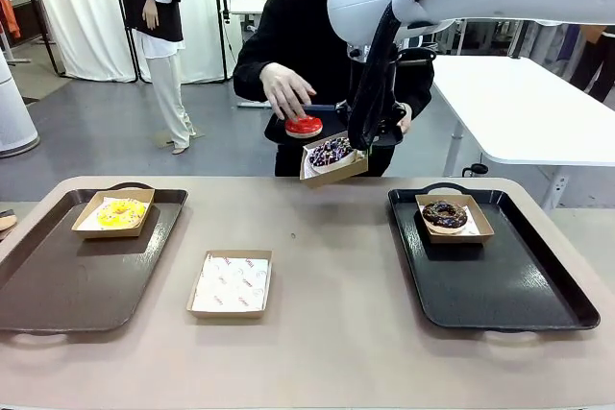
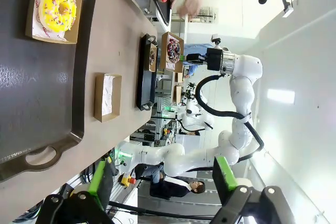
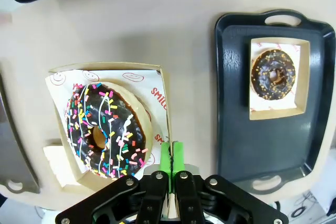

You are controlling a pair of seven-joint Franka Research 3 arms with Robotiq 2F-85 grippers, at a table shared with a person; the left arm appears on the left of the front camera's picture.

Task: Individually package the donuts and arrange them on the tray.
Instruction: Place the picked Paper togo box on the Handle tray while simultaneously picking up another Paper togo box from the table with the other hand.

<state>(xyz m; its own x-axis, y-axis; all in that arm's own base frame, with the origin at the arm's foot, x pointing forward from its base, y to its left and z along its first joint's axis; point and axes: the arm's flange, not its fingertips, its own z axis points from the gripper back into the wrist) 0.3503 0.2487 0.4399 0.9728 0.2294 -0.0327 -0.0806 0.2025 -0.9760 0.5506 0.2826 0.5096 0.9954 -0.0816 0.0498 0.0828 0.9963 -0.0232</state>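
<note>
Right tool (image 3: pixel 171 153): green pads pinched flat on the side wall of an open brown cardboard box (image 3: pixel 164 85). The box is lifted clear of the table (image 1: pixel 336 266). Inside it, on printed paper, lies the dark ring donut with white drizzle and coloured sprinkles (image 3: pixel 102 129). In the front view this box hangs tilted in the air over the table's far edge, just in front of the person.

Left tool (image 2: pixel 163 182): jaws spread wide, nothing between them. It is held off beyond the near end of the dark brown handled tray (image 2: pixel 31 93).

Yellow-glazed ring donut (image 1: pixel 120 213): sits in its own cardboard box at the far corner of the dark brown handled tray, on the robot's left.

Dark chocolate ring donut (image 1: pixel 444 215): boxed, at the far end of the black rectangular tray (image 1: pixel 490 266), on the robot's right.

Glossy red ring donut (image 1: pixel 304 126): unboxed, on a dark tray the person holds beyond the table. The person's hand (image 1: pixel 286 88) is just above it with fingers pointing down; cannot tell whether they touch it.

Empty paper-lined cardboard box (image 1: pixel 231 282): flat on the table between the two trays, nearer the left one, apart from both.
</note>
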